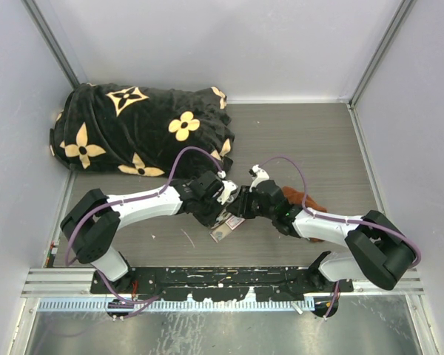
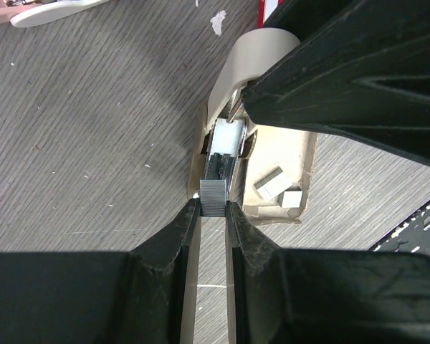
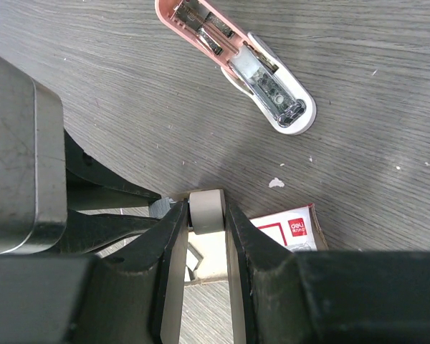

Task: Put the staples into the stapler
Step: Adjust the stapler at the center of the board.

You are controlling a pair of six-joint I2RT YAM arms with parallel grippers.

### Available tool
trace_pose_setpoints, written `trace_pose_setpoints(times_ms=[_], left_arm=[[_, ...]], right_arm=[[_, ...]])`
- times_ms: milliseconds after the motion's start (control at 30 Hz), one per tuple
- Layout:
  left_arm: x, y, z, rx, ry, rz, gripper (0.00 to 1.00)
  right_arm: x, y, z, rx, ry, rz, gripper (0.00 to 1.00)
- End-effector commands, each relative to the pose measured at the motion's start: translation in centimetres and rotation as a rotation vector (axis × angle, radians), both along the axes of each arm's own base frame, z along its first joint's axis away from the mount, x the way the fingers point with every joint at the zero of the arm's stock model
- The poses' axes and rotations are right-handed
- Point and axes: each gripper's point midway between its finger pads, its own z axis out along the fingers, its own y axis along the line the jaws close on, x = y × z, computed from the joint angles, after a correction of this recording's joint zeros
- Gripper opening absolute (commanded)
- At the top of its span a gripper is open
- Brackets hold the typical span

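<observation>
My left gripper (image 2: 213,209) is shut on a short silvery strip of staples (image 2: 213,193), held at its fingertips at the open metal channel of a beige stapler. A few loose staple pieces (image 2: 274,185) lie in the tray of the staple box. My right gripper (image 3: 206,215) is shut on the beige stapler's rounded end (image 3: 206,208). The white box with its red label (image 3: 290,228) lies beside it. The pink and white stapler (image 3: 238,63) lies opened on the table beyond, metal channel up, apart from both grippers. In the top view the two grippers (image 1: 233,205) meet over the box (image 1: 226,228).
A black blanket with yellow flowers (image 1: 140,129) fills the back left. A rust-brown cloth (image 1: 305,200) lies under the right arm. The wood-grain table (image 1: 311,140) is walled on three sides, with a metal rail (image 1: 222,279) at the near edge.
</observation>
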Motion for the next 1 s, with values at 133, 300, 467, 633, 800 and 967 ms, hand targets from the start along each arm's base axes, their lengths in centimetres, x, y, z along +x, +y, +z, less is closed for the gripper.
trace_pose_setpoints(times_ms=[133,300,467,633,800,967], left_arm=[[0.8,-2.1,1.2,-0.077,-0.03,-0.022,0.18],[0.8,-2.1,1.2,-0.078,-0.024,-0.025,0.18],[0.8,-1.9,1.4,-0.082,-0.037,-0.021,0.18],[0.9,-1.8,1.8,-0.087,-0.053,-0.02,0.18],[0.9,-1.6,1.8,-0.078,-0.056,-0.015,0.18],[0.8,-1.4,2.2,-0.093,-0.057,0.014,0.18]], right_arm=[[0.8,0.7,2.3,0.077,-0.056,-0.001,0.16],[0.7,0.7,2.3,0.084,-0.053,0.001,0.22],[0.6,0.5,3.1,0.09,-0.07,-0.004,0.41],[0.7,0.0,4.1,0.089,-0.101,-0.009,0.61],[1.1,-1.4,4.5,0.062,-0.112,-0.052,0.7],[1.7,-4.0,3.9,0.023,-0.111,-0.108,0.73]])
